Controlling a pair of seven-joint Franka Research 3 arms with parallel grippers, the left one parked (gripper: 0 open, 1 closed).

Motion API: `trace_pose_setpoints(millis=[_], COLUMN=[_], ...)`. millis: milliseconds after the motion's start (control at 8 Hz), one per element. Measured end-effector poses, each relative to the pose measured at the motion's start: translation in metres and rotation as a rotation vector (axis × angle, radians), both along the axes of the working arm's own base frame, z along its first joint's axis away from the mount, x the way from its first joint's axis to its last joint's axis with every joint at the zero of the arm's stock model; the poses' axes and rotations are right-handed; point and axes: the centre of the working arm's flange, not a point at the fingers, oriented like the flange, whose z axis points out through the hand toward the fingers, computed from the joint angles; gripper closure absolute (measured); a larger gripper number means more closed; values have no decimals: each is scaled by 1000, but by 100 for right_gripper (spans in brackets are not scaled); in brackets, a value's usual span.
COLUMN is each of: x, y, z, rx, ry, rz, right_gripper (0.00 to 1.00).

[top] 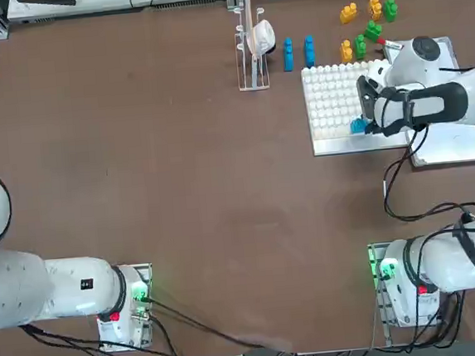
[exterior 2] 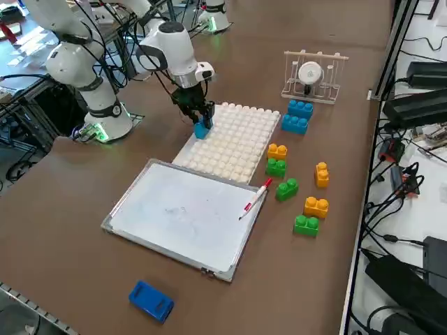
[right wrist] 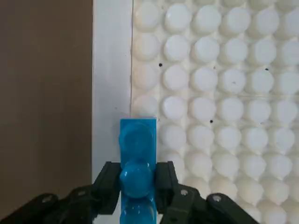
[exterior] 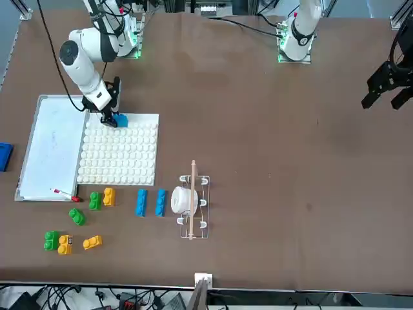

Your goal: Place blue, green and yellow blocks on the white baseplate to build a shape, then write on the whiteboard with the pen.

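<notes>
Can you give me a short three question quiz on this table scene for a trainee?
1. True or false: the right gripper is shut on a bright blue studded plastic brick.
2. Where is that brick? A) at one edge of the square white studded baseplate; B) on the smooth grey-framed whiteboard; C) in the wire rack.
3. Fill in: the slim white marker with red end lies on the ____.

Key: 1 true; 2 A; 3 whiteboard.

Hidden and cut-off items
Whiteboard (top: 460, 154): 12 o'clock end under the arm; blue block (right wrist: 137, 172): cut off in wrist view.
</notes>
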Motion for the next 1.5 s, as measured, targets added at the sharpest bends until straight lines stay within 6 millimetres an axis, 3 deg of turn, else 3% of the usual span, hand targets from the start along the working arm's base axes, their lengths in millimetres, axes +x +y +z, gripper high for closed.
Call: trace_pose_setpoints(millis=[1500], x=[1], y=[-7], z=[-4], rx=[-1], ry=[2], rz=[-18], right_gripper=[59])
